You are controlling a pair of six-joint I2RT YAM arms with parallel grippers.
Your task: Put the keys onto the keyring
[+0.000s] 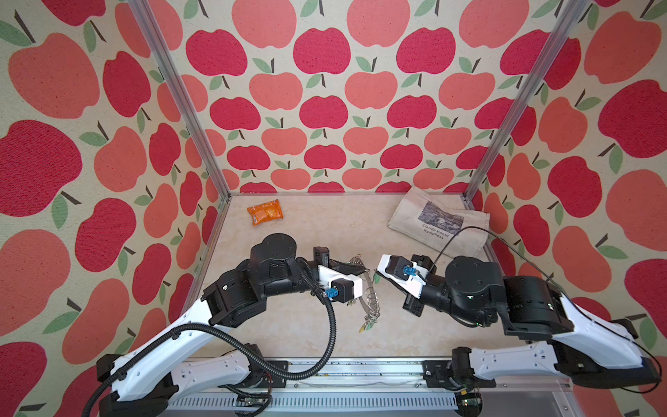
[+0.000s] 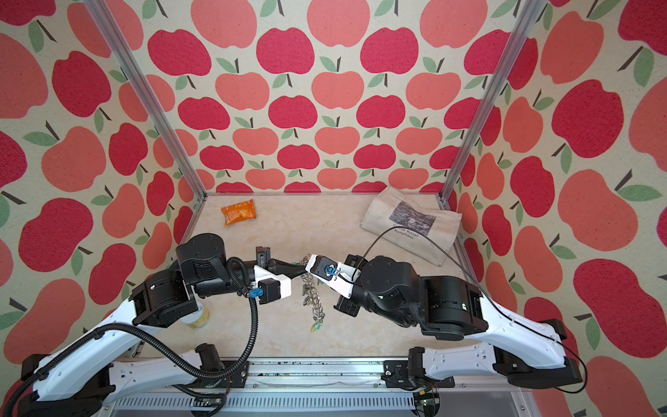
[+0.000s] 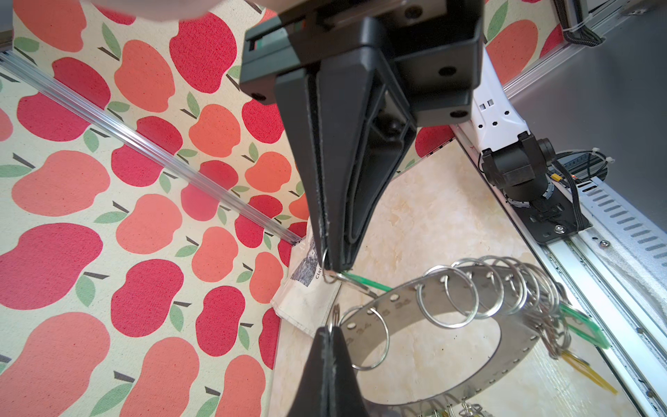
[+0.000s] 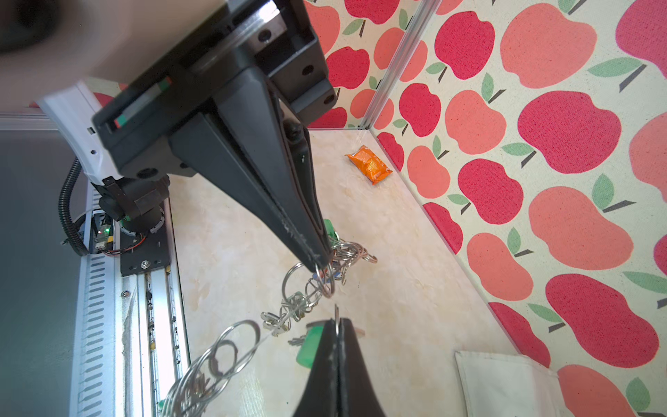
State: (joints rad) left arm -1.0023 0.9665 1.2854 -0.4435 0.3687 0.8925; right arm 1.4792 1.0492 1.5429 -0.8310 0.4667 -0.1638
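Note:
The keyring (image 3: pixel 408 303), an open grey metal hoop with wire rings along its rim, hangs on edge above the table between both arms; in both top views it is a thin line of rings (image 1: pixel 369 292) (image 2: pixel 312 299). My left gripper (image 3: pixel 330 330) is shut on one of its wire rings, and its tip (image 4: pixel 321 261) pinches that ring. My right gripper (image 4: pixel 336 321) is shut on the small ring of a green-tagged key (image 4: pixel 306 346), right beside the left tips (image 3: pixel 334 265). Other keys with green (image 3: pixel 584 325) and yellow (image 3: pixel 588 372) tags dangle from the hoop's lower rim (image 1: pixel 364 326).
An orange foil packet (image 1: pixel 264 212) (image 2: pixel 239 212) lies at the back left. A printed cloth bag (image 1: pixel 436 224) (image 2: pixel 409 220) lies at the back right, under the right arm's cable. A pale round container (image 2: pixel 197 317) sits beneath the left arm. The metal rail (image 1: pixel 361 368) runs along the front.

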